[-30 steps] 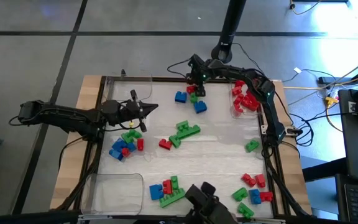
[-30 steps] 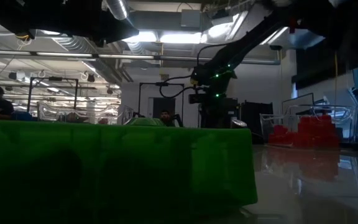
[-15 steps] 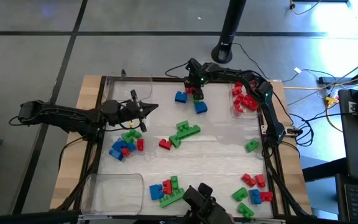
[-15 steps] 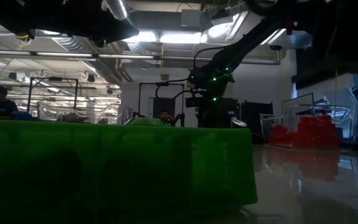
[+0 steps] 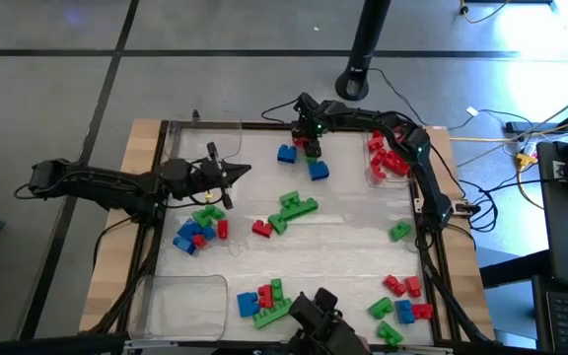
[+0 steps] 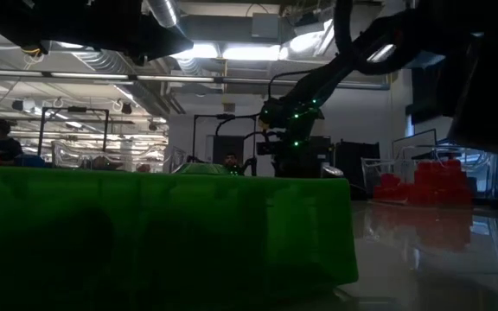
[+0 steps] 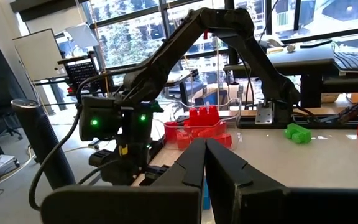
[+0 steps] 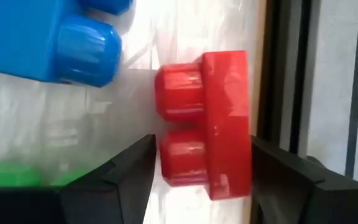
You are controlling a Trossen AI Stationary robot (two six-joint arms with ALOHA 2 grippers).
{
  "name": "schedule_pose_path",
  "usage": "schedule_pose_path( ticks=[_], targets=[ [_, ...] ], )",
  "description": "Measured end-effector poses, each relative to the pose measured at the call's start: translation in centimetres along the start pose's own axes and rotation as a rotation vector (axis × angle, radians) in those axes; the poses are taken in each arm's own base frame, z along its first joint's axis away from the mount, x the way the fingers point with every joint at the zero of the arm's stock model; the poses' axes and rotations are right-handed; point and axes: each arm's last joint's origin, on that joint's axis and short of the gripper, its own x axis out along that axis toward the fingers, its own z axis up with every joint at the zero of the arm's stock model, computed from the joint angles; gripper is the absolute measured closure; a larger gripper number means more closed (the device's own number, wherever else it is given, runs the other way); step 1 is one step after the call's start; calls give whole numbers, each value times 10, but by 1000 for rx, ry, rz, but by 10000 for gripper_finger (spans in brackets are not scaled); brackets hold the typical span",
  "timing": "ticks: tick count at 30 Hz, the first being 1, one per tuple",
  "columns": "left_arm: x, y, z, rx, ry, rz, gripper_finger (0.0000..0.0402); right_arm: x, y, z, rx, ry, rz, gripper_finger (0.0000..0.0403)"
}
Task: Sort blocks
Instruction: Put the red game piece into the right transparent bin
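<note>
Red, green and blue studded blocks lie scattered over the white table (image 5: pixel 353 222). My right gripper (image 5: pixel 311 140) reaches to the far edge and is part open around a small red block (image 8: pixel 210 124). A blue block (image 8: pixel 55 43) and a green one (image 8: pixel 8 175) lie beside it. My left gripper (image 5: pixel 233 175) hovers at the table's left side, shut and empty (image 7: pixel 204 163), just far of a green, blue and red cluster (image 5: pixel 198 229). In the low view a large green block (image 6: pixel 154 233) fills the foreground. My right gripper has the red block between its two open fingers, coming from above and pointing down. One finger (image 8: pixel 132 165) is beside the two studs (image 8: pixel 176 121); the other finger (image 8: pixel 278 168) is beside the opposite flat face (image 8: pixel 242 124). The block lies on its side on the table.
A clear tray (image 5: pixel 388 158) at the far right holds red blocks. Another clear tray (image 5: pixel 180 301) sits at the near left corner and a third (image 5: pixel 203 138) at the far left. Block clusters lie mid-table (image 5: pixel 289 212), near centre (image 5: pixel 264 301) and near right (image 5: pixel 402 301).
My right gripper has shifted a little toward the table's left and come down over the red block at the far edge. The blocks have stayed where they were.
</note>
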Motion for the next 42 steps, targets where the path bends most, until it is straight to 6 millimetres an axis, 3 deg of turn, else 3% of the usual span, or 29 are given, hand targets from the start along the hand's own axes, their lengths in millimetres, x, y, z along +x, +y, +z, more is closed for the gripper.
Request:
schedule_pose_path(
  ticks=[7, 18, 30, 42],
  targets=[
    [0, 0, 0, 6, 3, 1, 398, 0, 0, 0, -22, 13, -8, 233],
    [0, 0, -1, 9, 8, 0, 398, -11, 8, 2, -64, 81, -20, 225],
    [0, 0, -1, 7, 8, 0, 398, -86, 17, 11, -81, 85, -52, 231],
    [0, 0, -1, 3, 13, -1, 398, -170, 33, 0, -42, 103, -44, 233]
  ],
)
